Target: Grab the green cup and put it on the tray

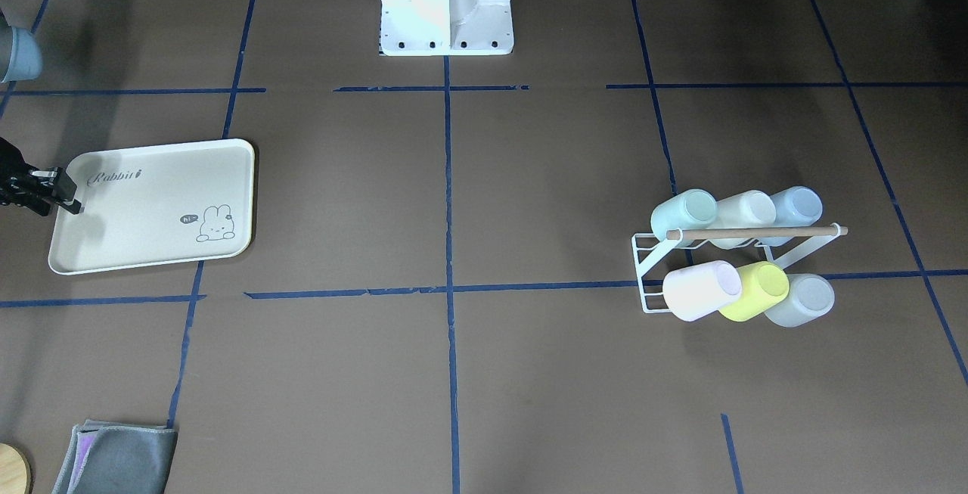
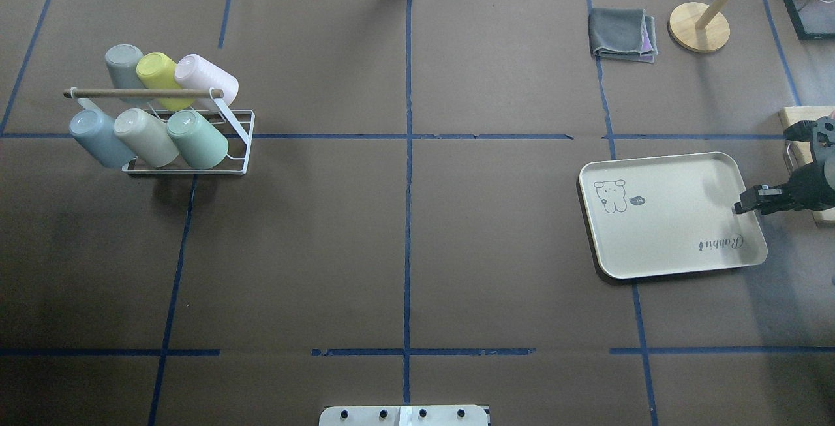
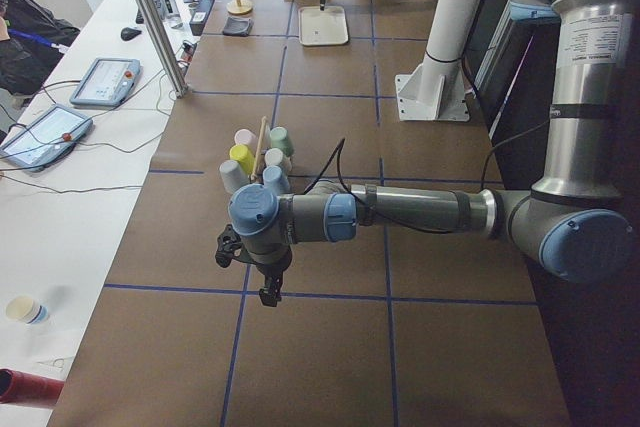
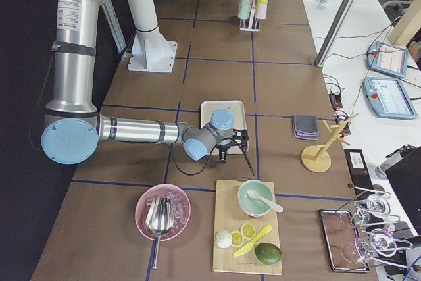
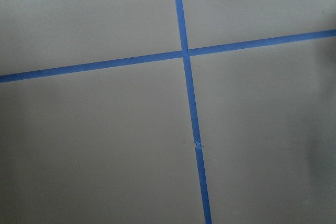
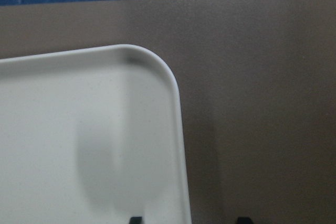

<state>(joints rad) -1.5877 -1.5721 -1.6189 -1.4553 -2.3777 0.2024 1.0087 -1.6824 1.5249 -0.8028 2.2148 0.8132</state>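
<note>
The green cup (image 2: 196, 139) is a pale mint tumbler lying tilted on a white wire rack (image 2: 238, 145) at the table's left; it also shows in the front view (image 1: 684, 212). The tray (image 2: 672, 214) is cream with a bunny drawing and lies at the right, with nothing on it. My right gripper (image 2: 740, 207) is open and empty, low over the tray's right short edge. In the right wrist view its two tips stand on either side of the tray's rim (image 6: 178, 129). My left gripper (image 3: 268, 292) shows only in the left side view, past the rack; I cannot tell whether it is open or shut.
Several other cups share the rack: yellow-green (image 2: 160, 70), pink (image 2: 205, 77), cream (image 2: 145, 136), blue (image 2: 98, 139), grey (image 2: 124, 64). A folded grey cloth (image 2: 623, 34) and a wooden stand (image 2: 699, 27) sit behind the tray. A cutting board (image 2: 805, 119) lies right of it.
</note>
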